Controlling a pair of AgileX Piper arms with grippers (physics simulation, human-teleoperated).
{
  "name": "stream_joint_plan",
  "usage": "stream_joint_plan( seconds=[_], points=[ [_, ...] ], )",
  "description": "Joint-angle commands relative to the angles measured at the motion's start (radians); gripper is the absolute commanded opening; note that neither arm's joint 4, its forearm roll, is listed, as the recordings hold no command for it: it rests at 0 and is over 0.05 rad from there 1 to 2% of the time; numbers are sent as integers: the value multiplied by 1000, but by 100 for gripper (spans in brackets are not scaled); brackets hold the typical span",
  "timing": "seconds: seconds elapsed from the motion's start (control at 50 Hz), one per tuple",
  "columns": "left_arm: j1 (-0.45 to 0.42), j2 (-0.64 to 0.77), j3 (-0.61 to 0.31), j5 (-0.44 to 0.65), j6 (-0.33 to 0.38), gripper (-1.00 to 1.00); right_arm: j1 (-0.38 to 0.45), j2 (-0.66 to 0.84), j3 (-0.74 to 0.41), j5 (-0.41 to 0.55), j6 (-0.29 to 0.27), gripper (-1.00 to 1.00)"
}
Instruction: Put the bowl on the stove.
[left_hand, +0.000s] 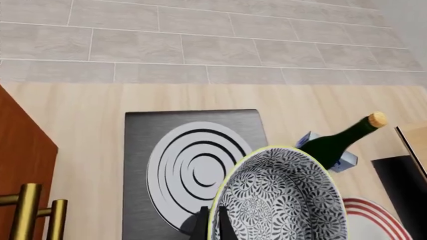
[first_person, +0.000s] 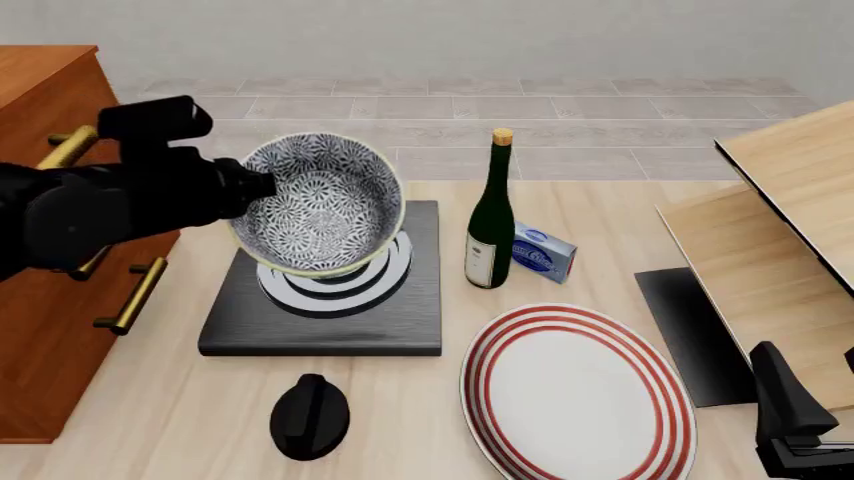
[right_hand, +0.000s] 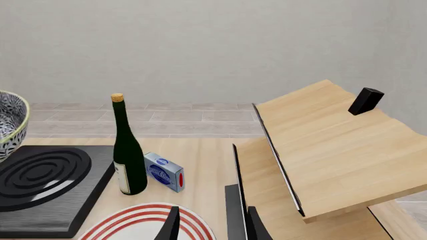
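Bowl (first_person: 320, 202): held in the air over the stove (first_person: 327, 290), tilted so its patterned inside faces the front camera; not resting on the burner rings.
Left end effector (left_hand: 212, 224): clenched on the bowl's pale rim, one finger inside and one outside, as the left wrist view shows.
Right end effector (right_hand: 210, 225): parked low at the counter's (first_person: 160, 400) near right corner, fingers apart, grasping nothing.
Stove: flat black slab on the counter, rings directly under the bowl.
Neighbours: wine bottle (first_person: 491, 215) upright just beside the stove's right edge, small blue box (first_person: 543, 251) next to it, red-ringed plate (first_person: 577, 393) nearer the camera, black knob (first_person: 310, 417) in front of the stove.
Risk, tilt: let go at this angle and the bowl would likely land on its edge, then roll or tip off the slab.
Risk, grip: a pinch on the rim alone may slip while the bowl is levelled.
Risk, bottle: swinging rightward during lowering could knock the bottle over.
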Motion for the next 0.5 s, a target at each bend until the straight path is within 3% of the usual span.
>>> stream_joint_plan(
  seconds=[0.02, 0.5],
  points=[
    [12, 25, -7, -26, 16, -100, 0, 0, 0, 0, 0, 100],
    [39, 89, 11, -104, 42, -100, 0, 0, 0, 0, 0, 100]
  ],
)
